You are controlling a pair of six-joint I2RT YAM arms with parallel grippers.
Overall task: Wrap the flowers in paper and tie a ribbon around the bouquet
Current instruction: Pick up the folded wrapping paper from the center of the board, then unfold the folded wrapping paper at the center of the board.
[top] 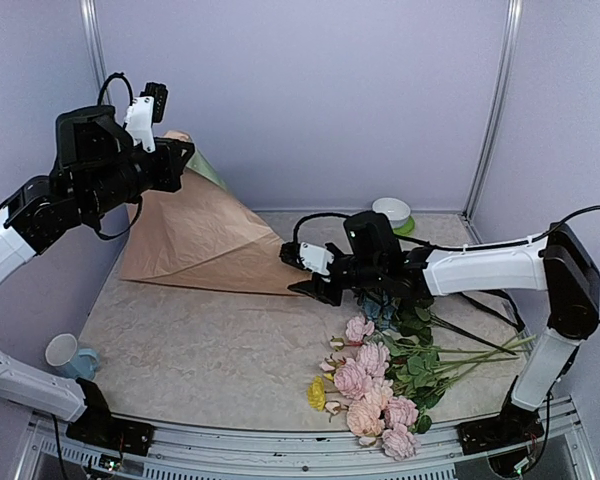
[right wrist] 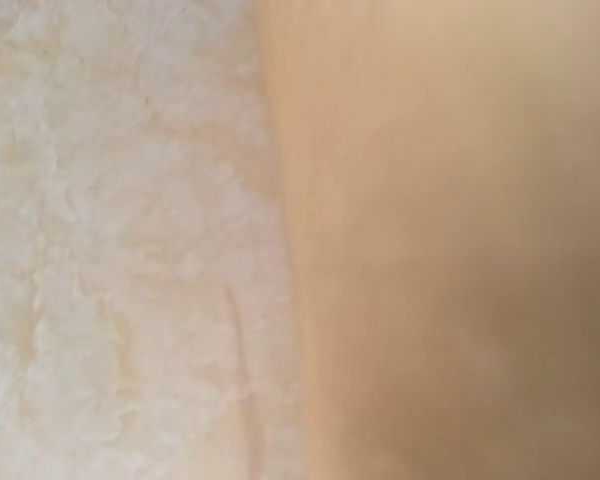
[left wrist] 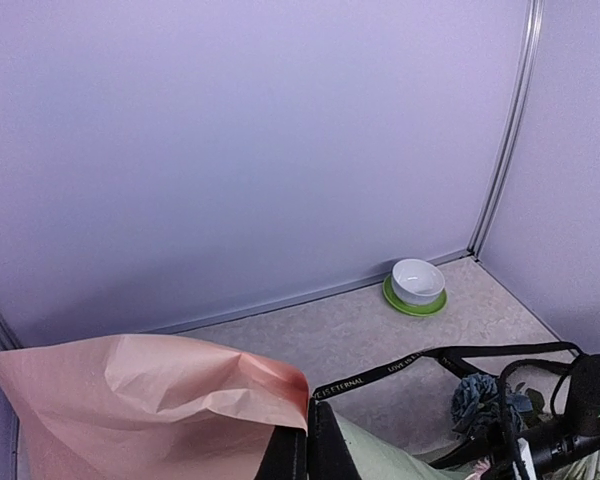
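Observation:
My left gripper [top: 183, 152] is raised at the back left, shut on a corner of the paper [top: 205, 240]. The peach-tan sheet hangs from it and slopes down to the table; a strip of the sage green sheet [top: 209, 169] shows behind. In the left wrist view the closed fingers [left wrist: 325, 445] sit between the peach sheet [left wrist: 150, 410] and the green sheet [left wrist: 400, 455]. My right gripper [top: 296, 272] is moving above the table at the paper's right corner, its fingers apart. The flowers [top: 375, 385] lie on the table under the right arm. The black ribbon [left wrist: 380, 375] stretches toward the right arm.
A white bowl on a green saucer [top: 393, 213] stands at the back right, also in the left wrist view [left wrist: 417, 283]. A light blue mug [top: 64, 352] sits at the front left. The right wrist view shows only blurred tabletop [right wrist: 120, 250] and peach paper [right wrist: 450, 250].

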